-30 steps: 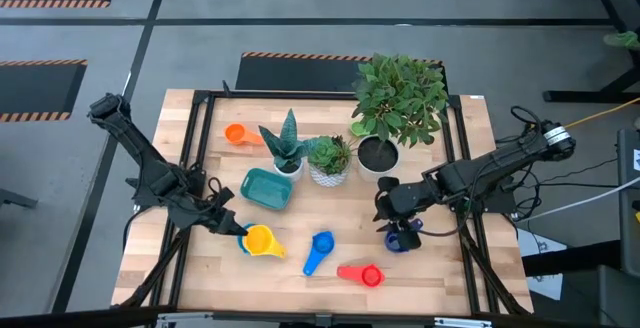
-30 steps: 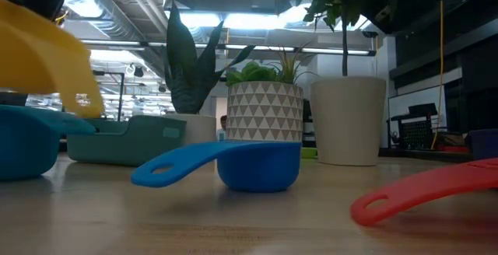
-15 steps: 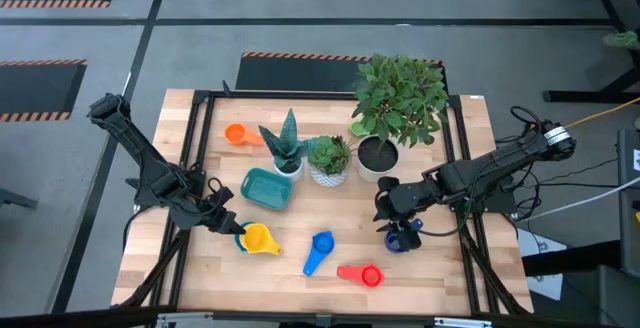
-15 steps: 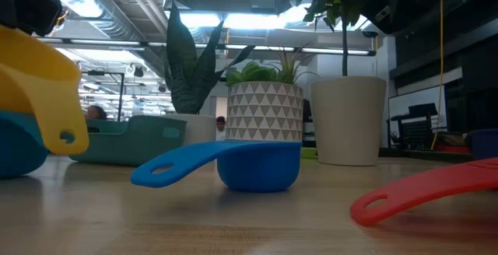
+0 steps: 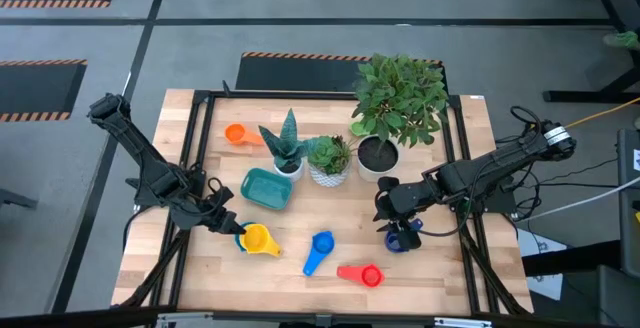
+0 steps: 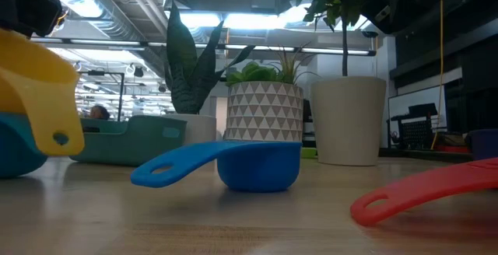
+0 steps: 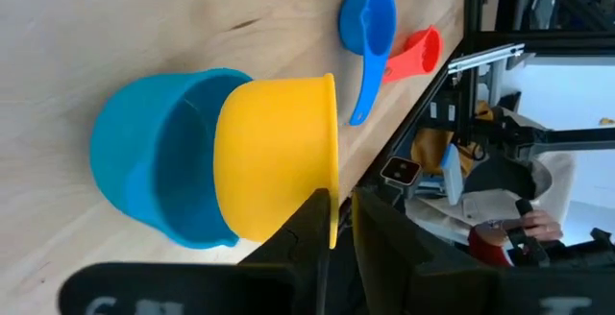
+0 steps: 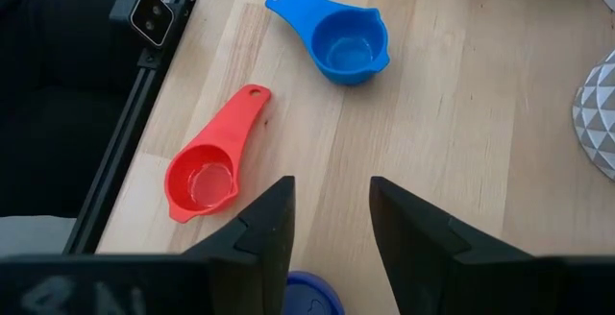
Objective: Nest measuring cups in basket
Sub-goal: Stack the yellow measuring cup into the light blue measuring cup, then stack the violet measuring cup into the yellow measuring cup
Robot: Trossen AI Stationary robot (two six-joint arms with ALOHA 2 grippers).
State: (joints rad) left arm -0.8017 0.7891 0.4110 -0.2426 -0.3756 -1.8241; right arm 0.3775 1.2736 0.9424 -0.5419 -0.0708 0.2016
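Since a second ago the yellow cup point(image 5: 256, 239) has dropped lower in the low view, its handle now hanging down in front of the light blue cup point(image 7: 159, 195), and in the high view it has slid a little toward the left claw point(image 7: 336, 224); the light blue cup has shifted a little too. That claw is opening around the yellow cup's rim at the front-left of the bench point(image 5: 440, 273), the cup tilted into the light blue cup beneath it, which sits on the wood. The teal basket point(image 5: 267, 188) lies just behind this pair, apart from them, with bare bench between. Close behind the basket stand a spiky plant in a white pot point(image 5: 286, 148) and a patterned pot point(image 5: 329, 161), and beyond those a tall leafy plant in a white pot point(image 5: 385, 118), so the basket is walled in at the back and right but free toward the front and left. An orange cup point(image 5: 236, 134) sits alone near the back-left edge. In the front middle a blue cup point(image 5: 319, 251) and a red cup point(image 5: 362, 274) lie well apart from the yellow one, the red close to the front edge. The right claw point(image 5: 402, 236) hangs on the right side over a navy cup point(image 8: 309, 293), fingers spread and holding nothing, with open wood between it and the blue and red cups.
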